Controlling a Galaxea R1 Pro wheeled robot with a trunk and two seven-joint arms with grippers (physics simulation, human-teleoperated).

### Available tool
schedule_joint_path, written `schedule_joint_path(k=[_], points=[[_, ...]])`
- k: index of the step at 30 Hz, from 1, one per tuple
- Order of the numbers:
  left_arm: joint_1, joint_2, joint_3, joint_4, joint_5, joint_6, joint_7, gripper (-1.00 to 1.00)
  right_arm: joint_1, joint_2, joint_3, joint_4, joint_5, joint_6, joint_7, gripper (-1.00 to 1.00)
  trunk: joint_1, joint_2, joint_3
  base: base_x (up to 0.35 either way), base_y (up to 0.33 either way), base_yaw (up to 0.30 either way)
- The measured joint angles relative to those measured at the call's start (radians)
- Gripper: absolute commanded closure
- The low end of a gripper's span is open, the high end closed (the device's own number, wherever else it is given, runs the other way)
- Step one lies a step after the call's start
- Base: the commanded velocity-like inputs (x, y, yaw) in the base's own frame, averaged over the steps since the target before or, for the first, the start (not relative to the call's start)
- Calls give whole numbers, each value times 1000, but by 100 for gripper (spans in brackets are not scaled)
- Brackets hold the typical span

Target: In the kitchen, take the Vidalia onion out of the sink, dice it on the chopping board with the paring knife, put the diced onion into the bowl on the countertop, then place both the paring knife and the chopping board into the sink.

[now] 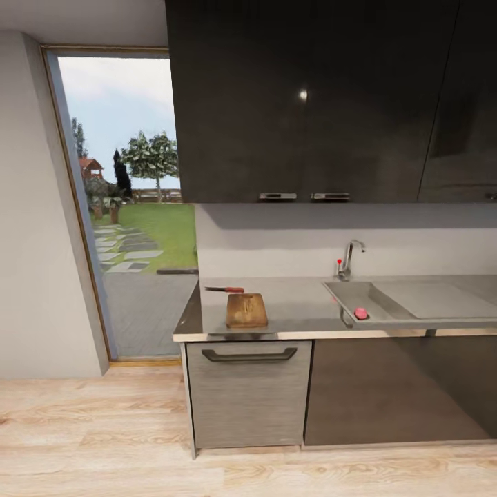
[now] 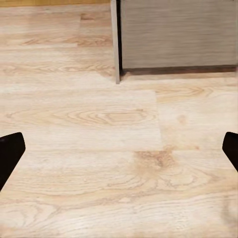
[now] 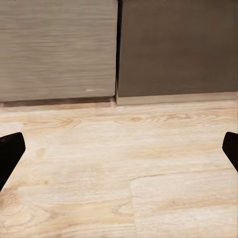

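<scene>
Vidalia onion (image 1: 361,313) in sink (image 1: 386,301).

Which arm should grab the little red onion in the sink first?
Probably the right. The Vidalia onion lies in the sink, right of the chopping board, on the robot's right side. Both pincers, left and right, are open and low over the floor, so neither is close yet.

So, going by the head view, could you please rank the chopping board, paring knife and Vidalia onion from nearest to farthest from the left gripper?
The left gripper faces the grey unit at its left corner.
1. chopping board, at the counter front above that unit.
2. paring knife, just behind the board.
3. Vidalia onion, right, in the sink.
</scene>
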Motion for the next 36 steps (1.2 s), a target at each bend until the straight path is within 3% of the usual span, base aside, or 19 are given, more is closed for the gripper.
schedule_joint_path(k=[36], points=[[0, 0, 0, 0, 0, 0, 0, -100, 0, 0, 0, 0, 0, 0, 0, -100, -138, 251, 111, 0, 0, 0]])
